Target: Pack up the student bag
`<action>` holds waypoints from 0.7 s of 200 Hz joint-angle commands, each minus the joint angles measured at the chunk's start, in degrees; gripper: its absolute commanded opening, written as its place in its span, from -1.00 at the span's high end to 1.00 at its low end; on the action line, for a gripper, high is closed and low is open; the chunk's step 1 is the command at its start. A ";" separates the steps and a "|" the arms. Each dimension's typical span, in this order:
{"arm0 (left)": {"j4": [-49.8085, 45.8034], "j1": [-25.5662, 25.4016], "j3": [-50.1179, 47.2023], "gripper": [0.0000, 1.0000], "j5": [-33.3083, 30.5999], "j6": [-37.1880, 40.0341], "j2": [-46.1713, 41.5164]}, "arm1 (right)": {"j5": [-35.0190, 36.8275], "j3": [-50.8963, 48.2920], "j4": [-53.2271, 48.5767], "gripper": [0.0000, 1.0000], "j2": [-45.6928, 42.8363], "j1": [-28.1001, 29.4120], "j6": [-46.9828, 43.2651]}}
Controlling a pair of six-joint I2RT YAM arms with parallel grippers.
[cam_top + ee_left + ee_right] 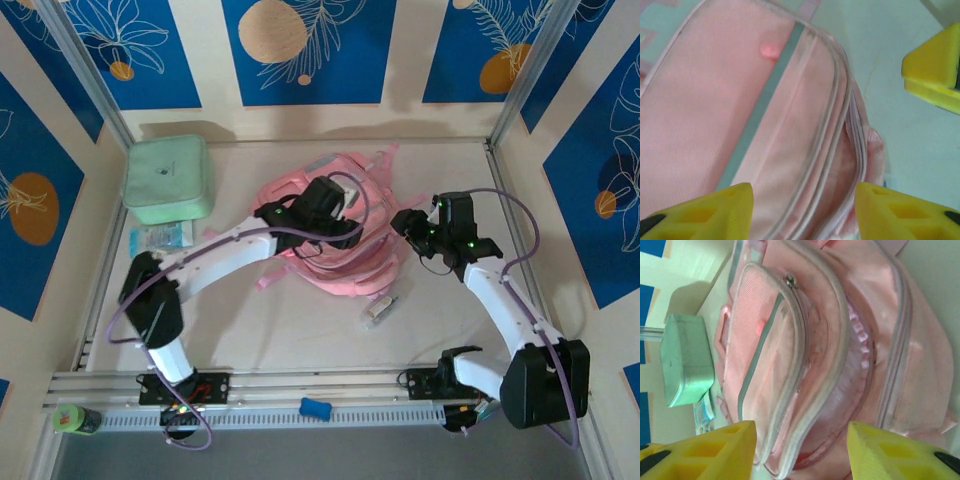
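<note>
The student bag (335,262), a soft pink backpack with grey-white zip lines, lies in the middle of the table. My left gripper (345,228) hovers over its top, and in the left wrist view the left gripper (802,202) stands open, its yellow fingers (730,212) either side of a zip seam of the student bag (715,115) without clamping it. My right gripper (403,224) is at the bag's right edge. In the right wrist view the right gripper (801,450) is open, facing a gaping zipped pocket of the student bag (840,350).
A mint green square zip case (168,178) sits at the back left, with a clear packet (160,237) just in front of it. A small pale object (378,308) lies on the table in front of the bag. A blue item (316,408) rests on the front rail.
</note>
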 commanded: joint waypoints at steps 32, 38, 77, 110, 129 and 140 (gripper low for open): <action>12.38 16.13 -19.23 -0.28 5.07 -17.05 -11.22 | -1.40 4.65 -12.63 -0.23 2.93 12.01 -8.68; 13.06 17.76 -20.62 -0.27 5.09 -18.75 -11.22 | -1.11 5.11 -13.25 -0.23 3.64 13.47 -8.70; 17.30 23.49 -23.63 -0.22 6.97 -24.79 -7.06 | 0.00 3.66 -11.10 -0.30 4.90 18.75 -6.04; 19.13 24.16 -23.95 -0.14 3.55 -30.57 -2.67 | -0.13 1.59 -10.41 -0.33 5.00 19.35 -4.75; 25.32 24.56 -24.41 -0.05 5.52 -32.55 0.28 | 0.38 0.84 -10.52 -0.33 4.50 19.27 -5.00; 25.51 24.58 -22.73 0.04 6.43 -33.05 2.12 | 0.79 0.45 -10.69 -0.34 4.12 19.21 -4.94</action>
